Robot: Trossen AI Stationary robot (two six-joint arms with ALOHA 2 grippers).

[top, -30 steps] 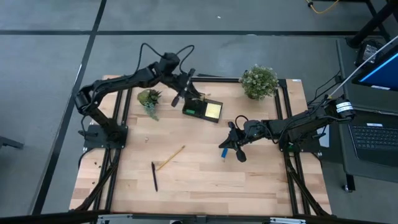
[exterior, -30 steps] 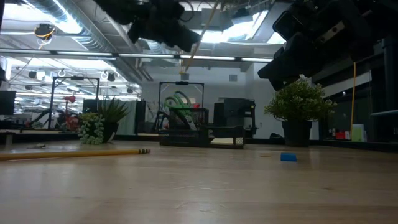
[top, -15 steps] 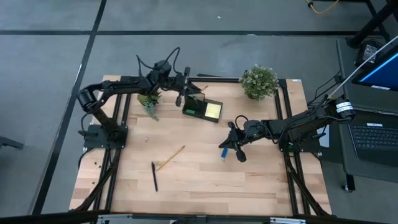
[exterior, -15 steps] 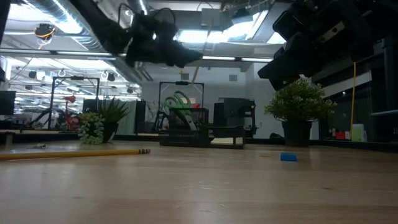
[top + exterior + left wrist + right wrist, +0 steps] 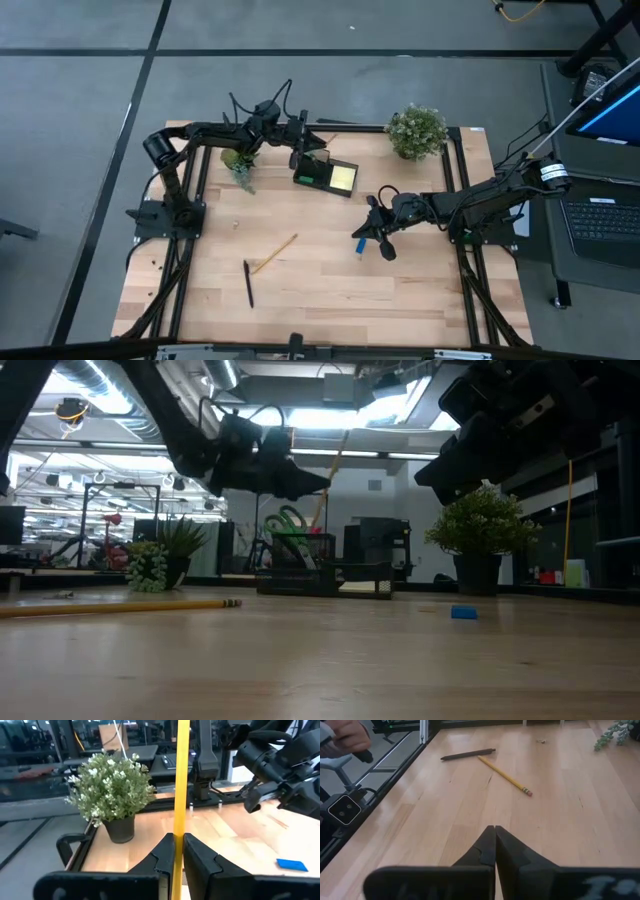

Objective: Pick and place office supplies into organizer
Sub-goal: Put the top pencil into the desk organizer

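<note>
The black mesh organizer (image 5: 325,172) stands at the far middle of the table, with a yellow sticky-note pad (image 5: 343,177) in its tray and green scissors handles (image 5: 285,523) showing in its cup. My left gripper (image 5: 176,837) hovers just above the cup, shut on a yellow pencil (image 5: 181,780). The pencil's lower end reaches about the cup's rim; whether it is inside, I cannot tell. My right gripper (image 5: 495,832) is shut and empty at mid-right, above a small blue piece (image 5: 358,245). Another pencil (image 5: 275,253) and a black pen (image 5: 248,282) lie flat toward the near left. My left gripper pinches the pencil's shaft (image 5: 178,827), about mid-length, between its two fingers. The fingers point level from the table's left side and lie across the pencil. The pencil stands nearly upright, its top leaning a little, lifted clear of the table.
A potted plant (image 5: 416,130) stands at the far right. A smaller plant (image 5: 240,160) stands left of the organizer, close under my left arm. A person's hand (image 5: 345,737) shows beyond the table's edge. Bare wood lies between the organizer and the loose pencil.
My left gripper has come down toward the organizer's cup and tipped from slanting downward to level. The pencil has gone down with it and stands steeper, its lower end now near the cup's mouth.
</note>
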